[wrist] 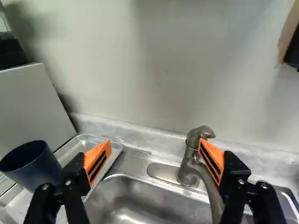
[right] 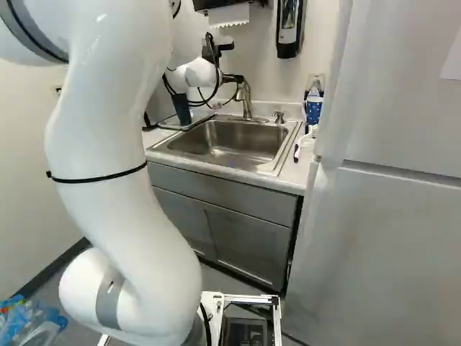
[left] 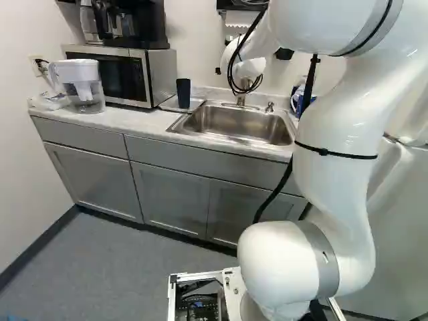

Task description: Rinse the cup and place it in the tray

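Dark cup [wrist: 33, 163] standing upright in the tray [wrist: 74, 148]. Gripper [wrist: 154, 142] wide open, nothing held. Faucet [wrist: 188, 169] close by one finger; if its lever [wrist: 202, 132] is next, advise a light, square push, fingers clear of the spout.

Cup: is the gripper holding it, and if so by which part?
Nothing is held: the gripper stands open, and the cup is in the tray, outside its grasp.
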Controlling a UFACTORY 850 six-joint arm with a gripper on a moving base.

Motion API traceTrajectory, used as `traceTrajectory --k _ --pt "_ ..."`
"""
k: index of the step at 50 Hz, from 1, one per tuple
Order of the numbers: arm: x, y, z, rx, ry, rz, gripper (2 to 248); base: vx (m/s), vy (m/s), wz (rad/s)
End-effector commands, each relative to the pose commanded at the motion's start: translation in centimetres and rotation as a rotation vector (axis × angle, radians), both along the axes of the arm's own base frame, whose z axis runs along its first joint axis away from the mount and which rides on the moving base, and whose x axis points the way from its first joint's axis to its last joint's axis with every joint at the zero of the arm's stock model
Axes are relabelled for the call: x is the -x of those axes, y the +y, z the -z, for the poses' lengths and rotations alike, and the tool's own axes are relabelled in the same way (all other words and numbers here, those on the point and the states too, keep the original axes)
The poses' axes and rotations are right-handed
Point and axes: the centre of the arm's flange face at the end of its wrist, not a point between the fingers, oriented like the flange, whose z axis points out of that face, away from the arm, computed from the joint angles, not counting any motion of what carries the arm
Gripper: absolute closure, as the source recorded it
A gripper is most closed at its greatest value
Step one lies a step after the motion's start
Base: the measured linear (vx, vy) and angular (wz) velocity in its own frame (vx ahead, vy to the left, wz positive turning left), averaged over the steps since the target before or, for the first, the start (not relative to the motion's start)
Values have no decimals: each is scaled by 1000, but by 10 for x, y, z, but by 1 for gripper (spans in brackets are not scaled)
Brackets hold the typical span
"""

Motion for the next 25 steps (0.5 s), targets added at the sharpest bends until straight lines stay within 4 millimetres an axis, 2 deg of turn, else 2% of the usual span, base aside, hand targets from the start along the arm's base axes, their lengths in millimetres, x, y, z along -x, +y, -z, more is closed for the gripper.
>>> traceTrajectory --k 12,25 --pt "-18 -1 2 0 -7 0 3 0 0 0" --pt "-28 -1 3 1 -11 -1 3 0 0 0"
